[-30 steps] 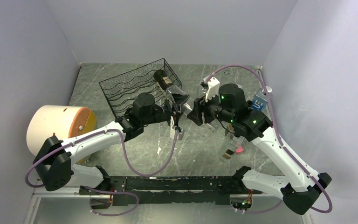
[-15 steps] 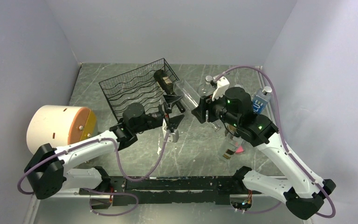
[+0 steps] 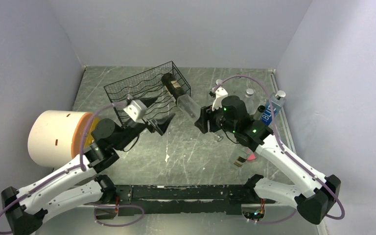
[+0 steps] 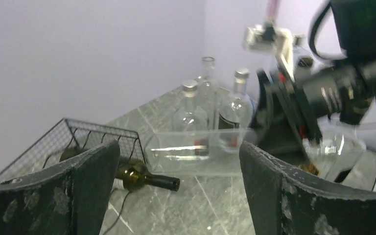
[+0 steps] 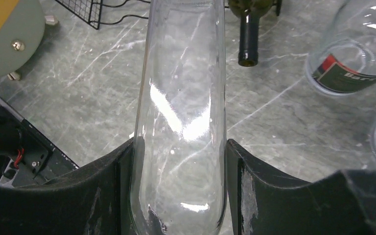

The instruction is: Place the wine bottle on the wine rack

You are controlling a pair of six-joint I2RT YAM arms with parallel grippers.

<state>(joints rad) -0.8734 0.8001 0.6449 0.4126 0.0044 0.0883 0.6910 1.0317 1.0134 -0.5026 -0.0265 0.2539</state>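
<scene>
1. Far left: a white drum-shaped cylinder with a yellow end face [image 3: 58, 137] lies on its side on the grey-green marbled worktop [image 3: 186, 156].

2. My left hand [image 3: 155, 116] hangs over the worktop just in front of the black wire-mesh wine rack [image 3: 137, 93]. Its 2 fingers [image 4: 85, 188] are spread wide and released, with nothing gripped between them.

3. The rack stands at the back left of the worktop, with its grid end upright. 1 dark green glass bottle [image 3: 172, 84] lies on its side at the rack's right end, and its neck pokes out over the worktop.

4. The long clear glass wine bottle [image 3: 190, 105] is off the worktop and held roughly level, just right of the rack and near the dark green bottle. It is not lying on the wavy rows. I cannot tell whether its far end touches the rack.

5. My right hand [image 3: 202, 118] is clenched on this bottle. My wrist view shows both pads [image 5: 120, 186] pressed against the glass, 1 on each side of the body.

6. Right of that hand, a group of upright clear glass bottles [image 4: 190, 105] stands toward the back right. A blue-labelled bottle [image 3: 273, 106] stands near the right wall.
</scene>
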